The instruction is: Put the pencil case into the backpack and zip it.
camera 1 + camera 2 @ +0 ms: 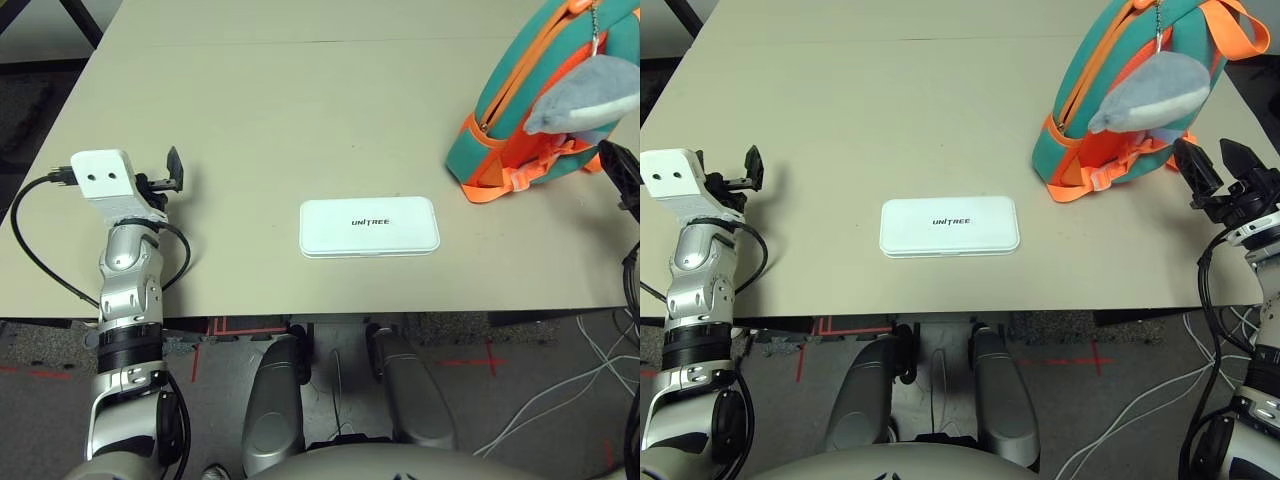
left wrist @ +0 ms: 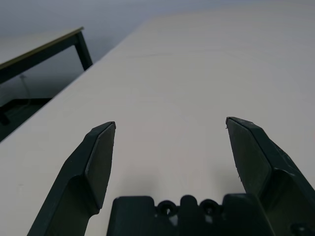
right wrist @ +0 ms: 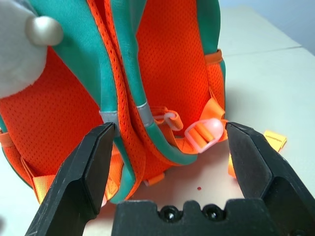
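On a pale tabletop before a Unitree G1 humanoid, a white pencil case (image 1: 949,227) lies flat near the front edge, midway between the robot's two arms, while a teal and orange backpack (image 1: 1080,140) stands beyond it toward the robot's right. The left gripper (image 2: 171,123), over the table on the robot's left, has its fingers spread and empty; the right gripper (image 3: 170,125), likewise spread and empty, faces the orange mesh back and straps (image 3: 197,135) of the bag.

The step in hand appears to be readying the backpack, its orange zipper (image 1: 1100,62) running up the side turned toward the robot's left. Done well, the job calls for the right gripper to pinch a firm part of the bag, clear of the loose straps and the grey plush charm (image 1: 1155,92), and steady it while the left reaches across for the zipper. A light pull along the zipper's line, rather than across it, would likely keep the soft bag from tipping or twisting. The mouth should be held wide before the case goes in.

The pencil case rests with its long axis running left to right, nearly parallel to the table's front edge, its broad face up and its black "UNITREE" lettering reading upright from the robot's side. One short end points toward the robot's right, the other toward its left.
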Motion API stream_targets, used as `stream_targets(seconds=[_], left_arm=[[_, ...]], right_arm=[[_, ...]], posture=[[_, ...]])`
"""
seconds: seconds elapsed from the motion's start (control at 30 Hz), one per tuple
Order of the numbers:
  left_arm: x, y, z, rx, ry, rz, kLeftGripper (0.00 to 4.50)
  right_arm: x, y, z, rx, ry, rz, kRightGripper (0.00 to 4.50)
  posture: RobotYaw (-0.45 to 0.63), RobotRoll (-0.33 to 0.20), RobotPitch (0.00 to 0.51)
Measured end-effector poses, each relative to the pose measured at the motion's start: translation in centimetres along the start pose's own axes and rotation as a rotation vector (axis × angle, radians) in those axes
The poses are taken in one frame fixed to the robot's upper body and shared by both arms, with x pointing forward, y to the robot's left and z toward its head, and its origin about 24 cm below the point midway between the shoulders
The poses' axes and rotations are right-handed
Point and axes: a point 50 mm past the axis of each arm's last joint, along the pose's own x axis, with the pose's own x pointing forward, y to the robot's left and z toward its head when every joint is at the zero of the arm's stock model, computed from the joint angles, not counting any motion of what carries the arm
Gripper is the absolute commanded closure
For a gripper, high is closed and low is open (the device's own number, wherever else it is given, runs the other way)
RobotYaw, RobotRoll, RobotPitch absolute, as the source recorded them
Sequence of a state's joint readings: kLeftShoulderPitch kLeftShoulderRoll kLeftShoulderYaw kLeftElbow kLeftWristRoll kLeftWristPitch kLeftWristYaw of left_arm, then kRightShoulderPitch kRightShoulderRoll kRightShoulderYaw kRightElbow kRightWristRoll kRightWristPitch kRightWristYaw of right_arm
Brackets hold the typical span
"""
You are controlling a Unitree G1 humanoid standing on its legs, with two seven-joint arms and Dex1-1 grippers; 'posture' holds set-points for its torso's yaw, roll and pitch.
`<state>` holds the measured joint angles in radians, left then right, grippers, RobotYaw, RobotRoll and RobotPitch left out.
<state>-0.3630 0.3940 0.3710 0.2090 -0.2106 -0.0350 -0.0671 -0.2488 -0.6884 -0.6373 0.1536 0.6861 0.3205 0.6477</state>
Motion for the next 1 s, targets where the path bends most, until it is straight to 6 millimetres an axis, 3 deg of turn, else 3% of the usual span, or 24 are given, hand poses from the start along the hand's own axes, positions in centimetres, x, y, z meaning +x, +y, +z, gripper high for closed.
stream_targets(seconds=[0.33, 0.47, 0.63, 0.83, 1.0], left_arm=[[0.4, -1.7, -1.4, -0.026, 0.043, -0.067, 0.0], [2.0, -1.9, 1.0, -0.027, -0.022, -0.145, 0.0], [2.8, -1.5, 3.3, -0.052, 0.063, -0.42, 0.0], [2.0, -1.8, 5.1, -0.298, 0.291, -0.704, 0.0], [1.7, -3.3, 6.2, -0.594, 0.457, -0.896, 0.0]], right_arm=[[-1.2, -0.1, 0.5, -0.025, 0.026, 0.006, 0.03], [-1.7, 0.1, 3.8, -0.017, 0.018, 0.01, 0.03], [-3.3, 0.2, 7.5, 0.176, 0.164, 0.038, 0.03], [-4.1, 2.7, 7.0, 0.417, 0.428, 0.23, 0.03], [-2.5, 5.2, 4.5, 0.54, 0.612, 0.359, 1.74]], posture=[[-0.18, 0.0, 0.295], [-0.16, 0.0, 0.297], [-0.13, 0.0, 0.283], [-0.1, 0.0, 0.275], [-0.07, 0.0, 0.272]])
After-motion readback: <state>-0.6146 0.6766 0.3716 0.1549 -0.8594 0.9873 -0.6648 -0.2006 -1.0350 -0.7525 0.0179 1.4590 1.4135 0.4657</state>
